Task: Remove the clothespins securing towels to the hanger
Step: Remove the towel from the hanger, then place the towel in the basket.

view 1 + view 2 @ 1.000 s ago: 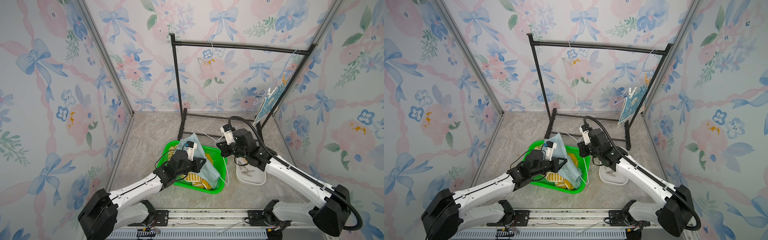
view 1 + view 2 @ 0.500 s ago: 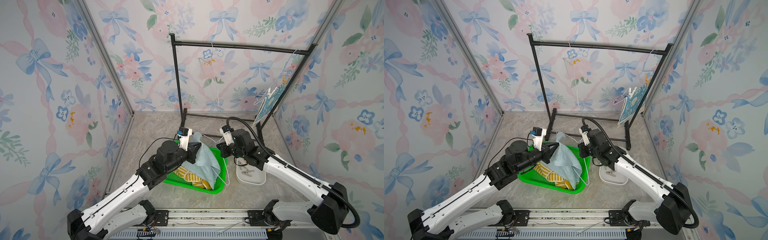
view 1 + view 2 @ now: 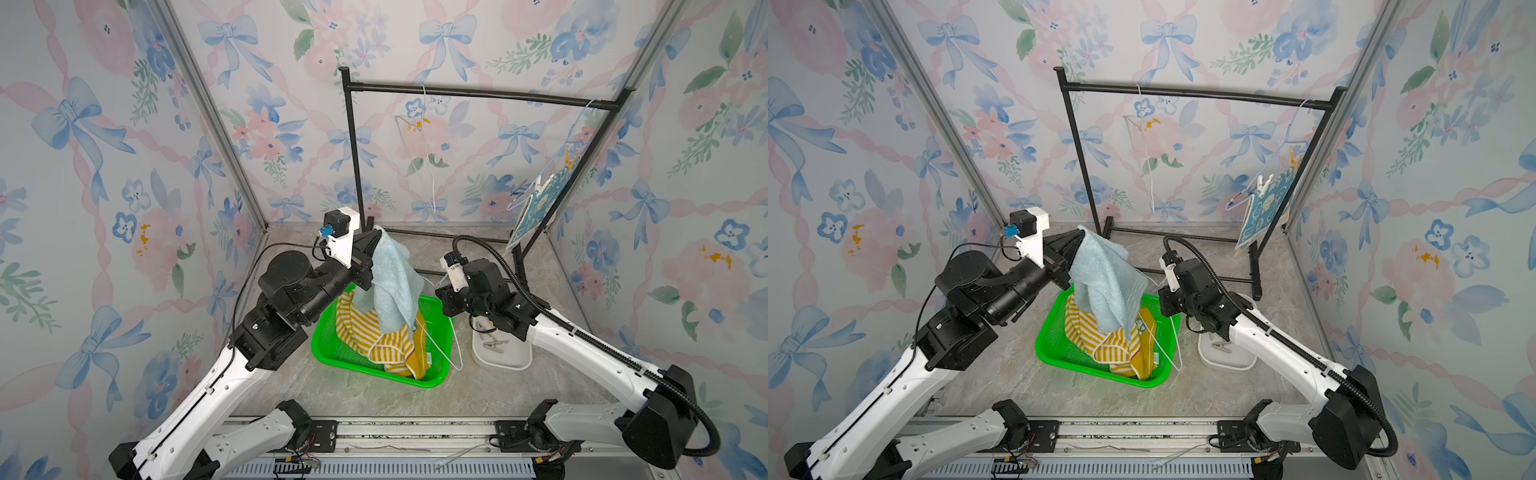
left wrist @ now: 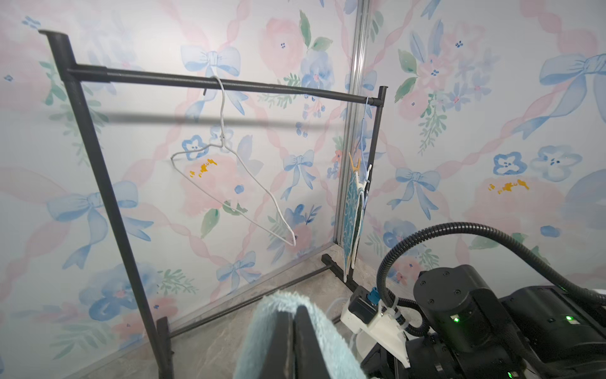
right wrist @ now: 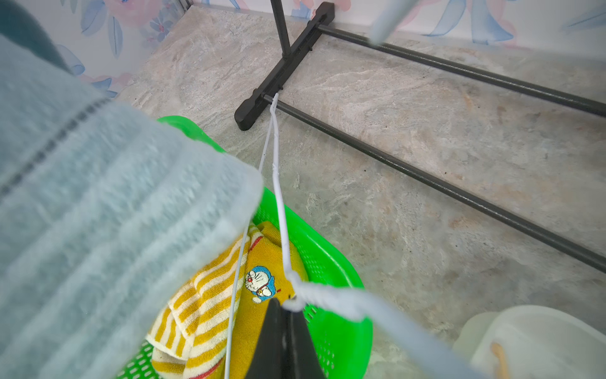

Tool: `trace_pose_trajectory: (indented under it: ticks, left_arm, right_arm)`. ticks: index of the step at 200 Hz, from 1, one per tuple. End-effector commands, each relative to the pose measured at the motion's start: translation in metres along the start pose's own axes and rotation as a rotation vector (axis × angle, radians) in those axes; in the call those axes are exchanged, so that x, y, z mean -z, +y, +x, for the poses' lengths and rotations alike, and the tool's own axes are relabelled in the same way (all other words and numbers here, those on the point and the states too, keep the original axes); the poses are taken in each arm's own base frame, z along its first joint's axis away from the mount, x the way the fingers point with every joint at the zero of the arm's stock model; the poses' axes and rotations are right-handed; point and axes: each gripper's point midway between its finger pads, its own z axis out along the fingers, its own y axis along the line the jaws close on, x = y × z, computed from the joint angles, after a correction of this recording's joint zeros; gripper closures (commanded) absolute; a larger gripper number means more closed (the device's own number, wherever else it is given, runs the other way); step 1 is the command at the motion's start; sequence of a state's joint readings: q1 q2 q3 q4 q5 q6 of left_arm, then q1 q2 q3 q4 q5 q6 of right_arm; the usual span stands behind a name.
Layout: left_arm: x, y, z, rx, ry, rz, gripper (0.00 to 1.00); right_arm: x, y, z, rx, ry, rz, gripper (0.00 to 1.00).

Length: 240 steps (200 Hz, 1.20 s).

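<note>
Basket: green (image 3: 332, 353), on the floor below and between both grippers.
Yellow towel: striped (image 3: 374, 336), heaped in the basket, under the left gripper.
Tray: white (image 3: 503, 361), on the floor under the right arm, just behind the right gripper.
Loose pins: at least two (image 3: 496, 344) lying in the tray.
Right gripper: (image 5: 284, 311) low over the basket's right rim, jaws pressed together, their tips pinching the basket hanger's wire.
Basket hanger: white wire (image 5: 278, 183), running from the right gripper's tips across the basket. Its far end reaches the rack's low bar ahead of that gripper.
Left gripper: (image 4: 296, 315) raised above the basket's far left corner, higher than the right gripper, jaws pressed together on a fold of the teal towel.
Teal towel: (image 3: 392, 286) hangs from the left gripper, its lower end down on the yellow towel, close beside the right gripper.
Rack: black (image 3: 478, 94), beyond both grippers at the back wall.
Bare hanger: white (image 4: 222, 137), on the rail, ahead of and above the left gripper.
Bunny towel: blue (image 3: 1266, 208), hung at the rail's right end, beyond and above the right gripper, well apart from it.
Tan pin: (image 3: 1293, 156) clipped at the bunny towel's top edge.
White pin: (image 3: 1262, 183) clipped on the same edge, beside the tan pin.
</note>
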<state>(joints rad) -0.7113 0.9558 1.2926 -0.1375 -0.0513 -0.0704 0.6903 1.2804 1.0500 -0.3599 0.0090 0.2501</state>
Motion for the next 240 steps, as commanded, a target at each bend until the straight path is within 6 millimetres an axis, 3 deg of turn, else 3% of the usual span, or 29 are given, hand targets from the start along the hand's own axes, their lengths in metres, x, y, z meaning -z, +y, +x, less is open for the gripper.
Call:
trace_pose_trajectory:
  ticks: [1, 49, 147, 167, 199, 210, 213, 222, 240]
  left_arm:
    - [0.007, 0.008, -0.019, -0.086, -0.039, -0.039, 1.0]
    - [0.015, 0.006, -0.005, -0.092, -0.015, -0.022, 1.0]
    - [0.0, -0.041, 0.085, 0.019, 0.161, 0.248, 1.0]
    - [-0.001, -0.037, 0.113, 0.049, 0.212, 0.222, 1.0]
    - [0.007, -0.021, 0.191, 0.12, 0.352, 0.121, 1.0]
    - [0.012, -0.012, 0.213, 0.151, 0.38, 0.064, 1.0]
    - [0.016, -0.008, 0.23, 0.16, 0.412, 0.037, 1.0]
    - [0.022, 0.002, 0.251, 0.186, 0.443, -0.021, 1.0]
    - [0.035, 0.021, 0.281, 0.237, 0.491, -0.127, 1.0]
  right_arm:
    - [0.012, -0.001, -0.005, 0.016, -0.023, 0.017, 1.0]
    - [0.027, -0.007, -0.016, 0.02, -0.06, 0.049, 1.0]
    - [0.077, -0.036, -0.026, 0.01, -0.16, 0.194, 1.0]
    - [0.079, -0.04, -0.023, 0.006, -0.159, 0.209, 1.0]
    - [0.081, -0.047, -0.019, -0.006, -0.153, 0.232, 1.0]
    - [0.081, -0.048, -0.019, -0.008, -0.155, 0.235, 1.0]
    - [0.08, -0.049, -0.019, -0.009, -0.152, 0.237, 1.0]
    - [0.08, -0.05, -0.018, -0.01, -0.149, 0.239, 1.0]
    - [0.079, -0.049, -0.019, -0.009, -0.145, 0.233, 1.0]
